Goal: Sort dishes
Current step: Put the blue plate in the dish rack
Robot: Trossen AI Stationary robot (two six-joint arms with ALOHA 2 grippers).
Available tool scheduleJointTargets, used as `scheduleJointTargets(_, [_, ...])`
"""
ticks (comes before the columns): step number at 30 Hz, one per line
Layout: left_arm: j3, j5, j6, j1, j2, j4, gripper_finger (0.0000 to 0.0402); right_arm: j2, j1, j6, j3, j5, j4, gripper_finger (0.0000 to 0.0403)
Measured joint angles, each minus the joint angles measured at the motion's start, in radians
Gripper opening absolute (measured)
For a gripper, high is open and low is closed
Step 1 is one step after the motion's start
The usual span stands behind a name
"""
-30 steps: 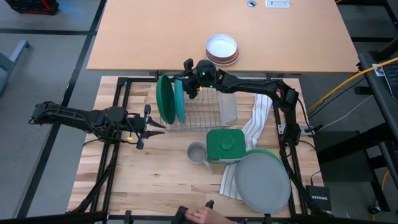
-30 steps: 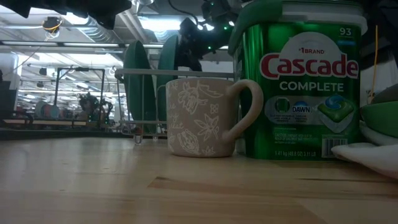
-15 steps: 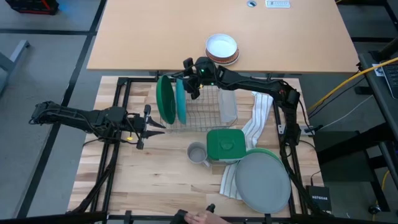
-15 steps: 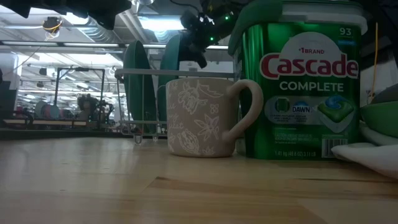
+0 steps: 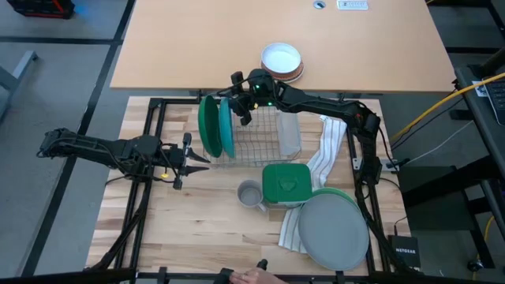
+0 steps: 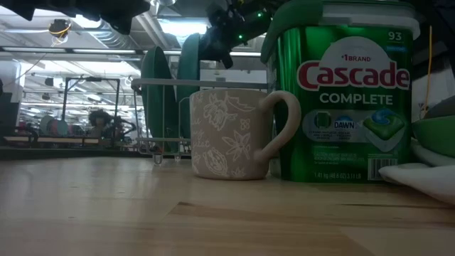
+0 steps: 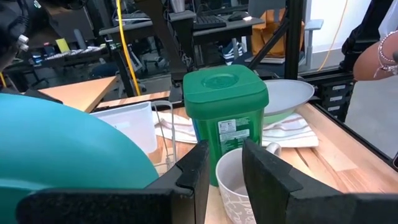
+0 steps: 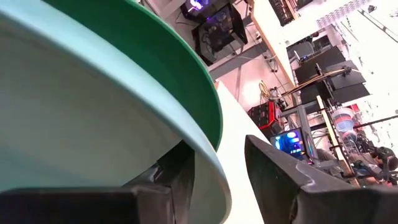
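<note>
Plates stand and lie around the wire dish rack [image 5: 256, 138], which serves as the landmark. At the rack's left end the dark green plate [image 5: 208, 126] stands on edge, and the teal plate [image 5: 227, 126] stands just beside it, on the side toward the rack's middle. The right claw [image 5: 241, 99] is at the top rim of the teal plate, at the rack's far left corner; in the right wrist view its fingers [image 8: 280, 171] straddle the teal rim, one on each side, but it is not gripping that plate. In the low view both upright plates show behind the mug, with the right arm dark above them.

Toward the near right of the rack, the grey plate [image 5: 335, 229] lies flat on top of the light green plate [image 5: 335, 192], of which only an edge shows. Both rest on a white striped cloth [image 5: 323, 154] that runs from the rack's right side down to them.

Just in front of the rack stands a green detergent tub [image 5: 284, 184], with a small grey mug [image 5: 249, 194] touching or just beside its left side.

Left of the rack, the left claw [image 5: 188, 160] hovers over the counter [image 5: 205, 229], pointing at the rack. Its fingers [image 7: 267, 171] stand a little apart with nothing between them, released.

Beyond the rack, on the tan table, sits a white bowl [image 5: 282, 61].
</note>
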Motion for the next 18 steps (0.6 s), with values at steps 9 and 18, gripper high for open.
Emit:
scheduleJointTargets(9, [0.0,0.0,-0.021,0.0,0.0,-0.01,0.0084,0.027,0.0,-0.01,0.003,0.032,0.001,0.0144])
scheduleJointTargets(18, [0.0,0.0,-0.018,0.0,0.001,-0.012,0.0084,0.029,-0.001,-0.01,0.003,0.063,-0.072,0.0144])
